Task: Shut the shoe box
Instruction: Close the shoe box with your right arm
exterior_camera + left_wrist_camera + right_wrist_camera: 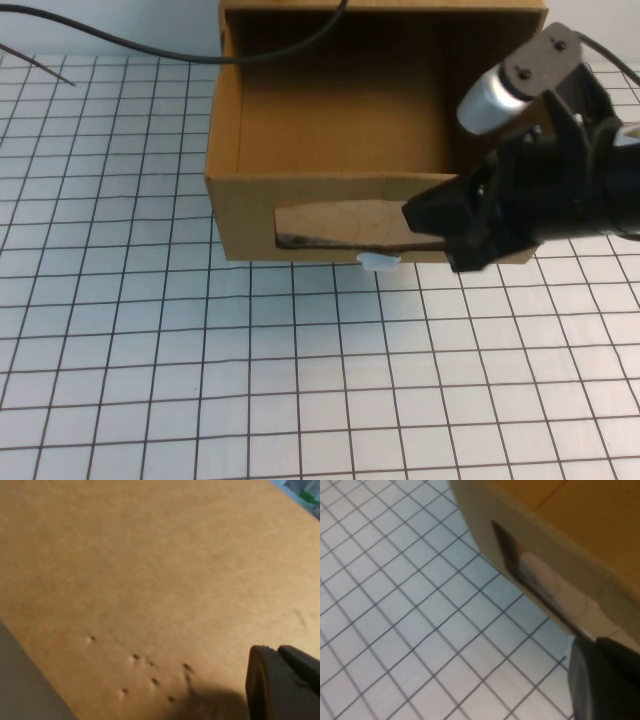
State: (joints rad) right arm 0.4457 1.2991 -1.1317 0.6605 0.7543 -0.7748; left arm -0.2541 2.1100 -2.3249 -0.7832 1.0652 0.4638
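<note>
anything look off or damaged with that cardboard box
The shoe box is pulled open, its drawer empty. The window in its front shows dark smudging along its lower edge. The left wrist view shows small dents in cardboard beside the left gripper. The right gripper is at the front's right end.

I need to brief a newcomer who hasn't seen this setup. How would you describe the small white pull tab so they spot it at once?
Start at the brown cardboard shoe box, pulled open on the gridded table. Its front has a wide clear window, and the right hand is at the front's right end. The pull tab sticks out under that window, the only white piece on the cardboard.
</note>
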